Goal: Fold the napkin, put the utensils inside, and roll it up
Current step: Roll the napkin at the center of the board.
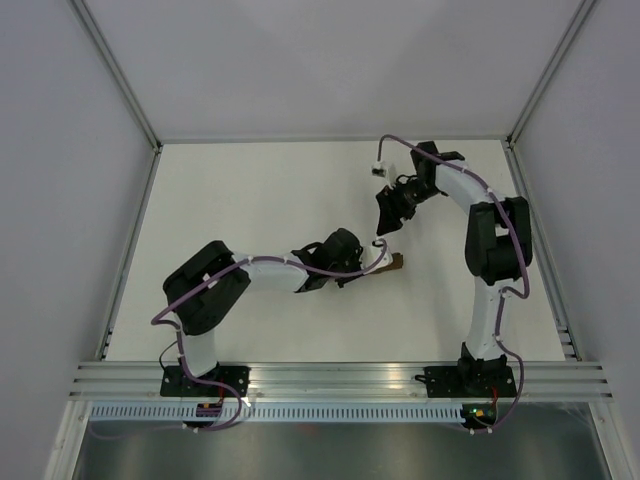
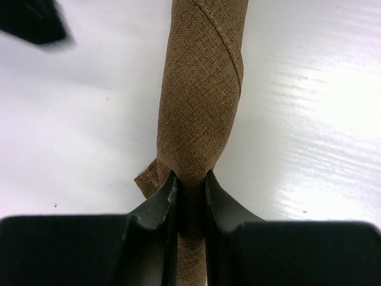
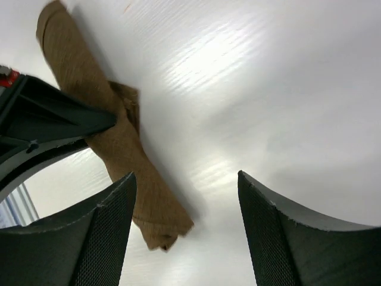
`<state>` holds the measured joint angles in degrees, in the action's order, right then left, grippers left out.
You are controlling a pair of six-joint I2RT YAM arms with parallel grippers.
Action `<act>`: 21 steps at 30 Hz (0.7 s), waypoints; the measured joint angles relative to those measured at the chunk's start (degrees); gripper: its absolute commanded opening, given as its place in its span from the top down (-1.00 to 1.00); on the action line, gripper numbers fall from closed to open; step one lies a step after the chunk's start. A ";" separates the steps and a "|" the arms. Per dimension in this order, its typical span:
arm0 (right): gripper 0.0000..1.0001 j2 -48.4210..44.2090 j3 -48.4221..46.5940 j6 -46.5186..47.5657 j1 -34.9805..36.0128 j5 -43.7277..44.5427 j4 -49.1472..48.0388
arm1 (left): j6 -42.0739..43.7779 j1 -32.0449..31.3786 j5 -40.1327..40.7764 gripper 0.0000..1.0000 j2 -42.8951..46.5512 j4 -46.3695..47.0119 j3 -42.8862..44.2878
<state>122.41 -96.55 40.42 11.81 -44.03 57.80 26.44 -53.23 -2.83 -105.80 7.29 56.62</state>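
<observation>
1. The left gripper (image 2: 190, 182) pinches the rolled napkin (image 2: 199, 89) near the middle, jaws pressed into the cloth.
2. The right gripper (image 3: 184, 176) hangs spread and empty, near the roll.
3. The napkin lies mid-table as a tight tube. No utensil shows.
4. Likely step: finishing the roll. The next move calls for a gentle release, so the loose corner by the pinch doesn't unwind.
5. There is bare table (image 1: 250, 200) all round, with the edges well apart.
</observation>
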 measured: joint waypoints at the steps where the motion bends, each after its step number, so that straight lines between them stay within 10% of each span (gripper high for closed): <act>1: -0.49 -1.86 0.79 -2.60 -1.40 0.50 -2.19 | -1.07 0.02 0.22 0.78 -0.35 -0.42 0.61; 21: -0.43 -16.50 14.34 -25.18 -10.32 11.17 -13.27 | -33.73 -0.87 11.76 0.67 -9.86 -12.83 18.03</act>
<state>105.91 -82.21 15.25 1.50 -32.86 44.53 -7.29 -54.11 8.93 -115.66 -5.54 74.65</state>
